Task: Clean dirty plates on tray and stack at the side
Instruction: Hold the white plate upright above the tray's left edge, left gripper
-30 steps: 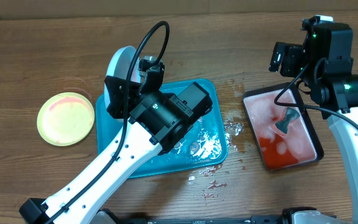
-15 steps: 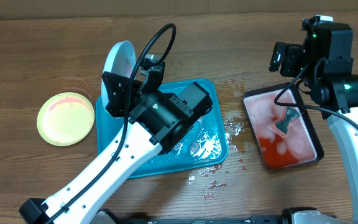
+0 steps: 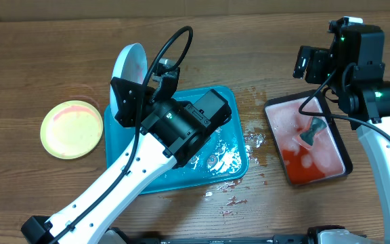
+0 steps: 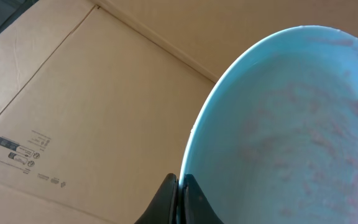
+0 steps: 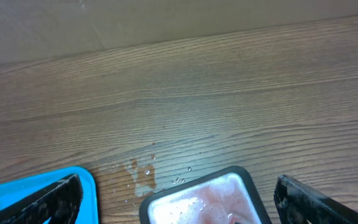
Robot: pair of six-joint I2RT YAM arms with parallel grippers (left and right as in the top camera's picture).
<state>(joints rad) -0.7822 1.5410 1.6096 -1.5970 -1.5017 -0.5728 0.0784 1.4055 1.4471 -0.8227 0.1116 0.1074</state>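
Overhanging the tray (image 3: 232, 108), left claw (image 4: 180, 186) with pale plate (image 3: 128, 68); yellow plate (image 3: 72, 129) beside.

This is looking like a robotics lab bench: a left arm (image 3: 124, 186) and a right arm (image 3: 388, 159) are standing at a wood-grain table (image 3: 46, 41), and plain cardboard sheets (image 4: 92, 93), one carrying a printed label (image 4: 17, 149), are walling off the worktop's far edge.
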